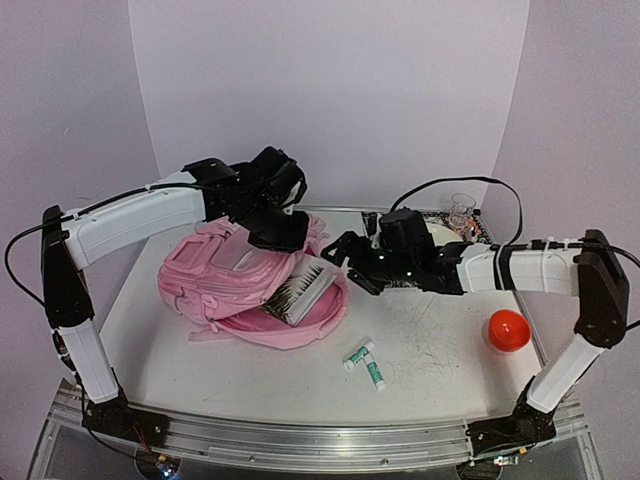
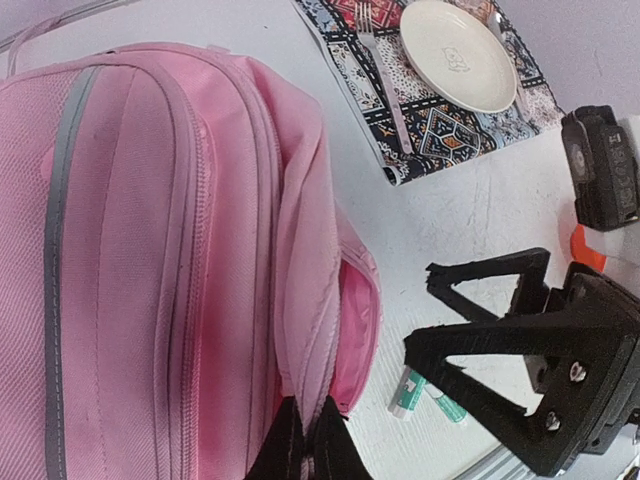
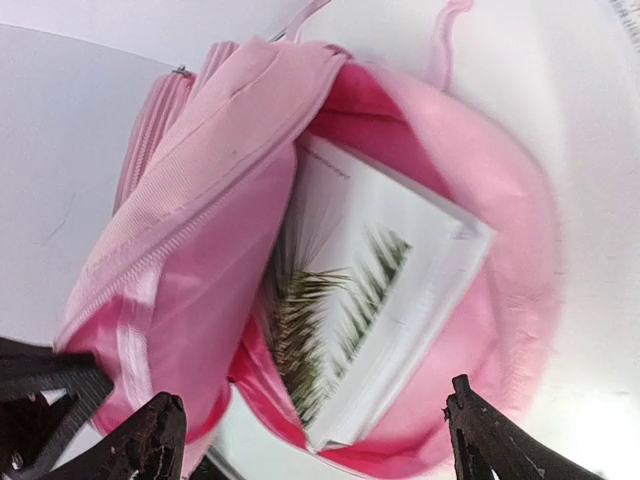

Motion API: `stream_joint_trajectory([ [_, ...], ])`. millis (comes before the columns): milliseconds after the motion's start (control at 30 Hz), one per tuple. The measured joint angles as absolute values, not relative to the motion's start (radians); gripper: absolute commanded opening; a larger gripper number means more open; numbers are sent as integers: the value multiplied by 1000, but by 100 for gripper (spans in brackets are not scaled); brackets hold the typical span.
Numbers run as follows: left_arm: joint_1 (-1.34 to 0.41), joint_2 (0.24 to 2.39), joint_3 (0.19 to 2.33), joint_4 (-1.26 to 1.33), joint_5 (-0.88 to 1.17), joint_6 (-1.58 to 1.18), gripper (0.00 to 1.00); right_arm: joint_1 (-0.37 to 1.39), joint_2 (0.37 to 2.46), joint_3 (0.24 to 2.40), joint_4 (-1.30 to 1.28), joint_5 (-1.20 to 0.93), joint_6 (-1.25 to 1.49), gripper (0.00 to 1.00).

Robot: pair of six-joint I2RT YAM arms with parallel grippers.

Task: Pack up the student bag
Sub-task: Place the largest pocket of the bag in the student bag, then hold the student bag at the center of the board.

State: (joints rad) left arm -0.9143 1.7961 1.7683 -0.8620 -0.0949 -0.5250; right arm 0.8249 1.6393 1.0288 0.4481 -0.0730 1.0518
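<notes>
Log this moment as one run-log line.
left gripper: shut on student bag edge | right gripper: open, at bag mouth | book: partly inside | tubes: on table

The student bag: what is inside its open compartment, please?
A white book with a palm-leaf picture on its cover lies in the student bag, with one corner sticking out. The bag's fabric covers one long edge of it. What lies under the book or deeper cannot be seen.
</notes>
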Motion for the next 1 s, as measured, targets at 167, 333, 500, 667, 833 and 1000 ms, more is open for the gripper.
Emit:
stream_joint_trajectory([
  [167,-898,1797,1768,-823,-49,-526,36,841,1598,1010,359,0,966,91],
  [333,-863,1796,1764,-789,-5,-522,58,898,1598,1010,317,52,895,91],
  [500,-803,1758,1667,-757,20,-530,68,974,1602,1027,271,120,837,91],
  [667,-687,1636,1475,-749,34,-553,75,1064,1620,1091,231,199,818,90],
  [833,-527,1476,1271,-732,77,-579,77,1148,1636,1135,199,279,816,90],
  [1000,-348,1356,1097,-724,142,-601,77,1222,1715,1204,185,305,815,89],
])
